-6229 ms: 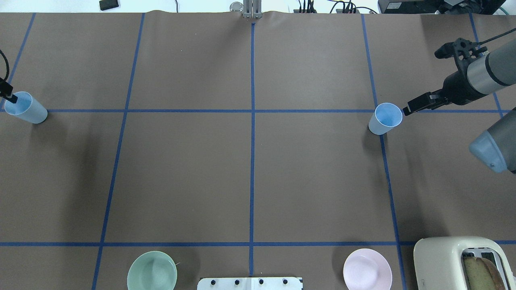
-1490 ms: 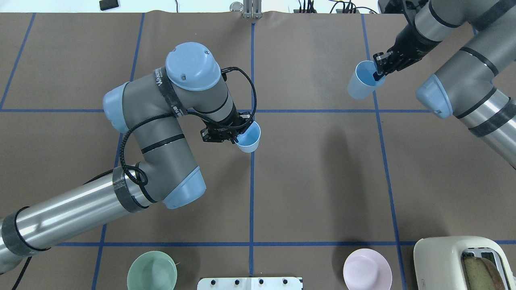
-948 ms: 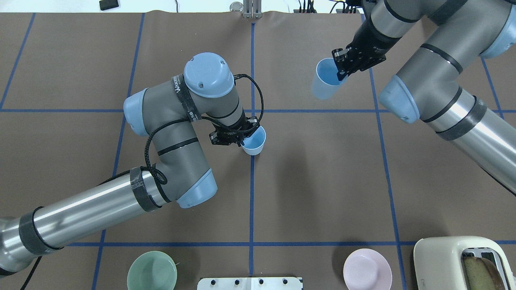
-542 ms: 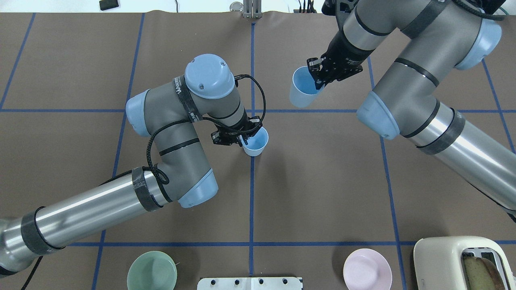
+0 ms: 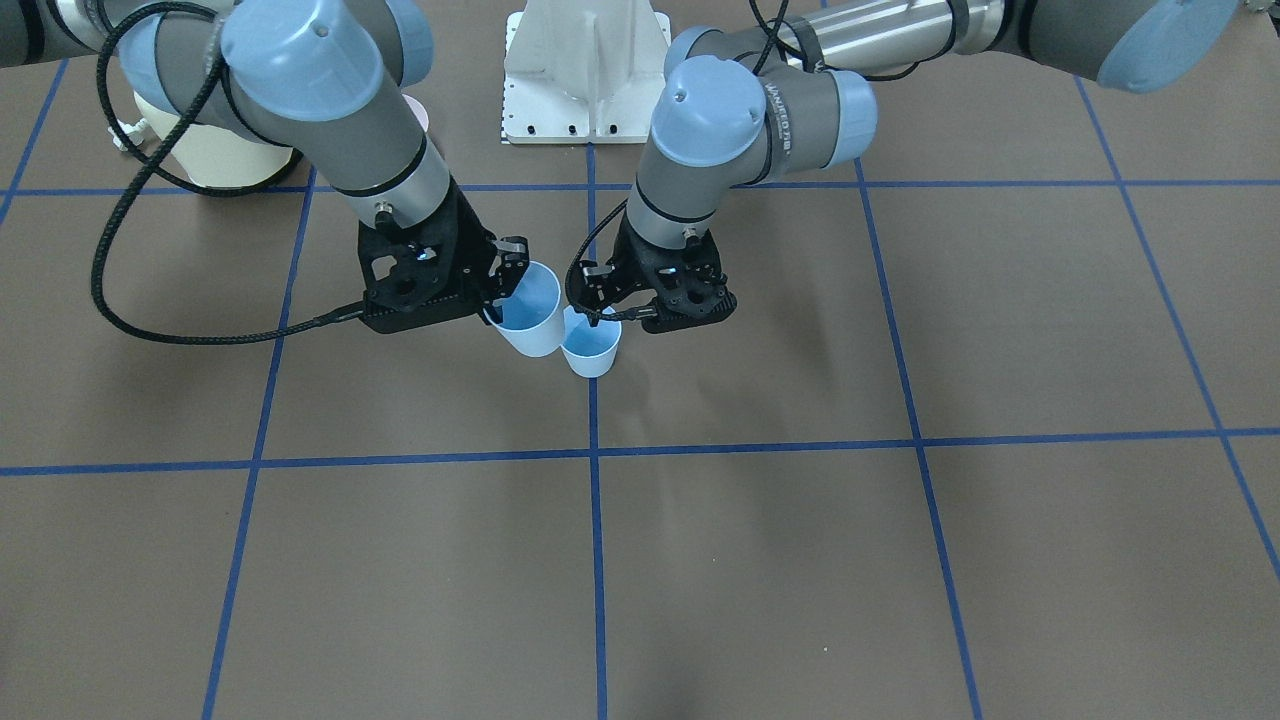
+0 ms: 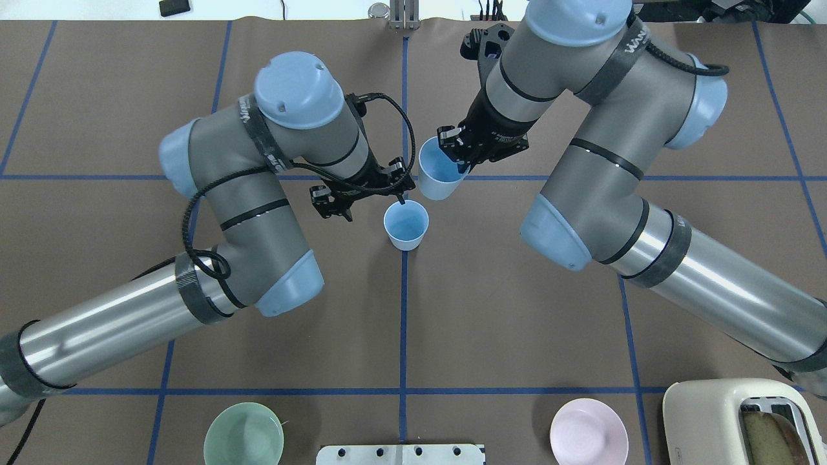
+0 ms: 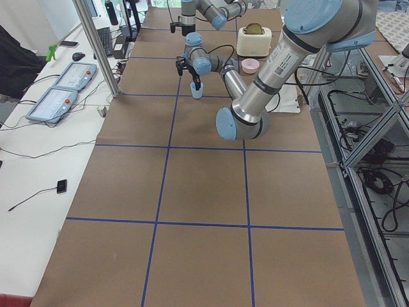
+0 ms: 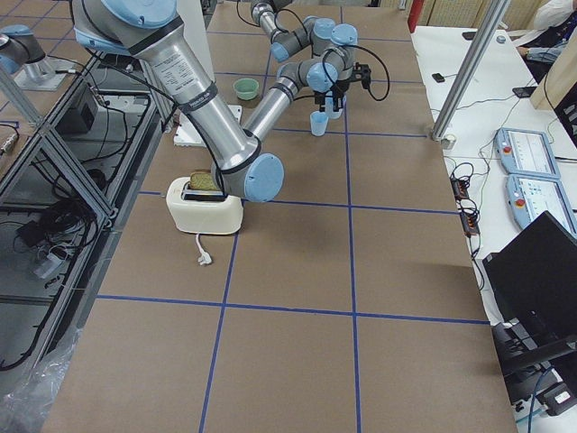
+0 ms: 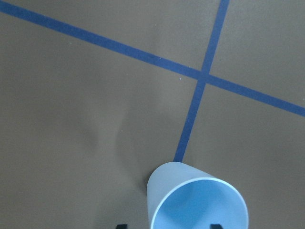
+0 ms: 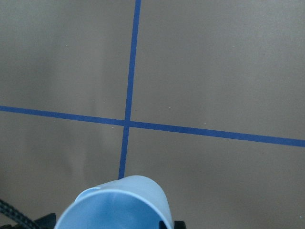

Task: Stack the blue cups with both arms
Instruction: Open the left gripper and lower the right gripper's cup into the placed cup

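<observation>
One blue cup (image 6: 406, 224) stands upright on the centre tape line; it also shows in the front view (image 5: 590, 352) and the left wrist view (image 9: 198, 205). My left gripper (image 6: 375, 201) is open just above and beside its rim, holding nothing. My right gripper (image 6: 460, 165) is shut on the rim of the second blue cup (image 6: 439, 174) and holds it tilted in the air, right next to the standing cup. The held cup also shows in the front view (image 5: 528, 320) and the right wrist view (image 10: 116, 205). Whether the two cups touch I cannot tell.
A green bowl (image 6: 243, 434) and a pink bowl (image 6: 588, 431) sit at the near edge, either side of the white base mount (image 6: 400, 454). A cream toaster (image 6: 717, 413) holding bread stands at the near right corner.
My right arm carried its cup left, to beside the standing cup. My left gripper opened, let go of its cup on the centre line and drew back a little.
</observation>
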